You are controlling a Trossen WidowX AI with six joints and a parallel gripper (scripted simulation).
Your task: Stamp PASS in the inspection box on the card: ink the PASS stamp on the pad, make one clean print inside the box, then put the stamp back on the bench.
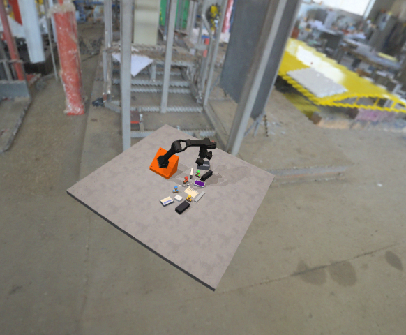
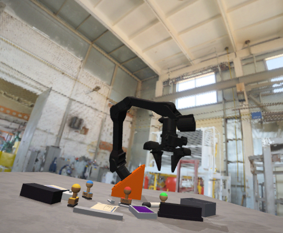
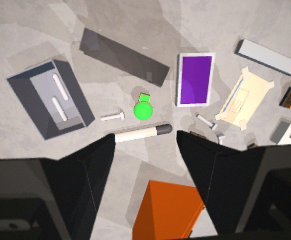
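Note:
The green-knobbed stamp point(image 1: 198, 174) point(image 2: 163, 196) point(image 3: 143, 110) stands upright on the bench, partly behind a long black block in the exterior view. My gripper point(image 2: 166, 171) point(image 3: 146, 136) is open and empty, high above the bench near this stamp. The purple ink pad point(image 1: 199, 183) point(image 2: 143, 208) point(image 3: 195, 80) lies in its pale tray, right of the stamp in the wrist view. The cream card point(image 1: 191, 192) point(image 2: 100, 206) point(image 3: 244, 100) lies beside the pad, with a box and faint dark marks on it; I cannot read a print.
A red stamp point(image 2: 127, 191), blue stamp point(image 2: 88, 185) and yellow stamp point(image 2: 76, 189) stand around the card. The long black block point(image 2: 180, 211) point(image 3: 125, 57), grey open box point(image 2: 200, 206) point(image 3: 27, 111), marker point(image 3: 140, 133) and grey bar point(image 2: 97, 213) point(image 3: 267, 57) lie nearby.

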